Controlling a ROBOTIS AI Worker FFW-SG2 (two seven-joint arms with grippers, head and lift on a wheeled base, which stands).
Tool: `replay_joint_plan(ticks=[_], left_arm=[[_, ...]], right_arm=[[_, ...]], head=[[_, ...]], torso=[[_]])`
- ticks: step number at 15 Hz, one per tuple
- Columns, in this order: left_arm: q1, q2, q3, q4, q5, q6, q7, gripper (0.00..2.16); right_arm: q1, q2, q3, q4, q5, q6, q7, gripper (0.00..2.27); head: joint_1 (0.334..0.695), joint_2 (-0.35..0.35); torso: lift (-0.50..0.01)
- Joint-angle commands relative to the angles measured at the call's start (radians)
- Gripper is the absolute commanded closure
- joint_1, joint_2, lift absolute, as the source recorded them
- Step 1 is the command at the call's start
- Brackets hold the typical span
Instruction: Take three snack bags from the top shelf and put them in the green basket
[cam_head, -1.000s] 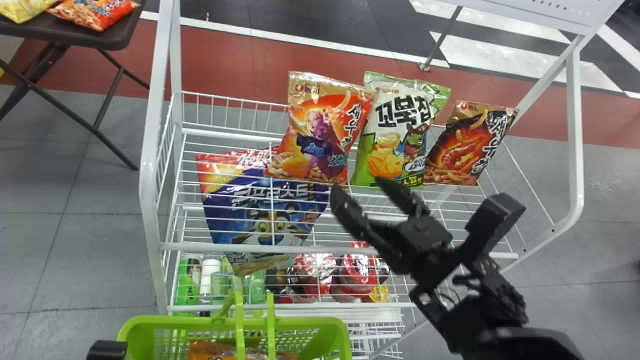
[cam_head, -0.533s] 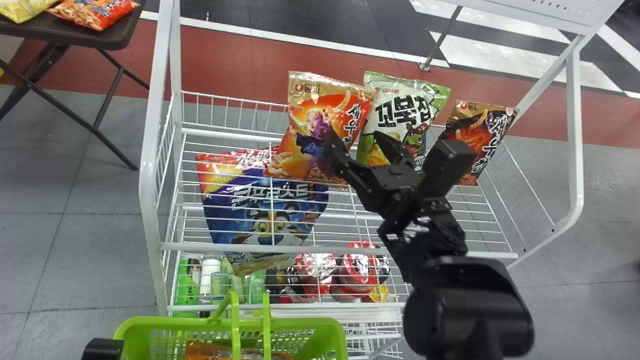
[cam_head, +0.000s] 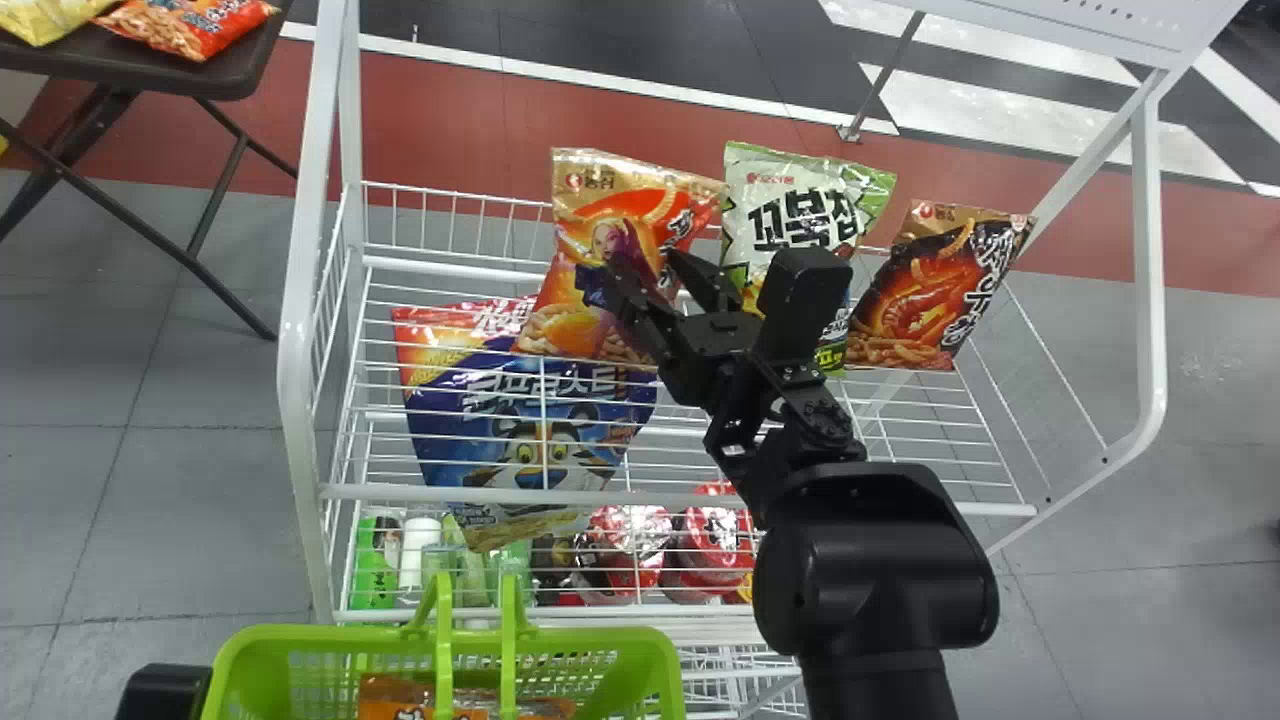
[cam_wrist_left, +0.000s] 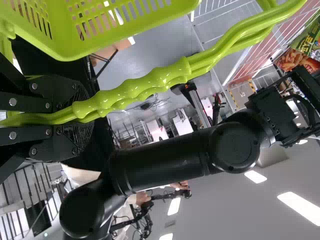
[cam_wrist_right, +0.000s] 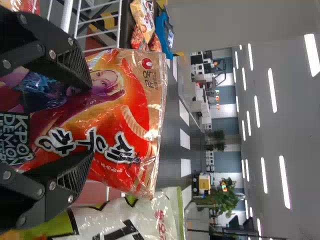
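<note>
At the rear of the white wire top shelf (cam_head: 400, 494), the orange-and-gold foil snack bag (cam_wrist_right: 125, 120) stood with its long axis roughly upright. The right gripper (cam_wrist_right: 91, 121), the nearer hand, was above the shelf on the bag's robot-facing side, its fingers spread along the bag's width; the grasp called for closure across that width, not the height. Off the shelf's near edge, the left gripper (cam_wrist_left: 85, 112) pinched the handle (cam_wrist_left: 130, 95) of the green plastic basket (cam_head: 600, 645).
</note>
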Motion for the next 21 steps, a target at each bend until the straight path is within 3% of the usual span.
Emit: replay_joint_plan(ticks=[1, 5, 9, 14, 16, 18, 21], left_arm=[[0.001, -0.001, 0.005, 0.0, 0.012, 0.0, 0.0, 1.49], [0.002, -0.001, 0.006, -0.003, 0.01, 0.0, 0.005, 1.49], [0.007, -0.001, 0.003, -0.009, 0.01, 0.003, 0.012, 1.49], [0.007, -0.002, -0.023, -0.011, -0.002, 0.0, 0.032, 1.49], [0.041, -0.007, -0.012, -0.02, -0.001, -0.031, 0.048, 1.49], [0.042, -0.014, -0.021, -0.021, -0.008, -0.052, 0.06, 1.49], [0.036, -0.013, -0.026, -0.023, -0.008, -0.049, 0.066, 1.49]], right_arm=[[0.017, 0.001, 0.006, -0.036, 0.007, 0.016, 0.004, 2.15], [0.071, 0.0, -0.017, -0.124, 0.0, 0.032, 0.031, 2.17], [0.273, 0.0, -0.077, -0.423, -0.03, 0.093, 0.089, 2.17], [0.557, 0.001, -0.307, -0.749, -0.244, 0.265, 0.197, 2.17], [0.589, 0.001, -0.348, -0.796, -0.274, 0.406, 0.235, 2.17], [0.615, 0.001, -0.443, -0.858, -0.32, 0.664, 0.329, 2.17], [0.635, 0.001, -0.499, -0.897, -0.323, 0.973, 0.416, 2.17]], head=[[0.695, -0.35], [0.695, -0.35], [0.695, -0.35], [0.695, -0.35], [0.695, -0.35], [0.695, -0.35], [0.695, -0.35]], torso=[[-0.032], [-0.031], [-0.031], [-0.031], [-0.031], [-0.031], [-0.031]])
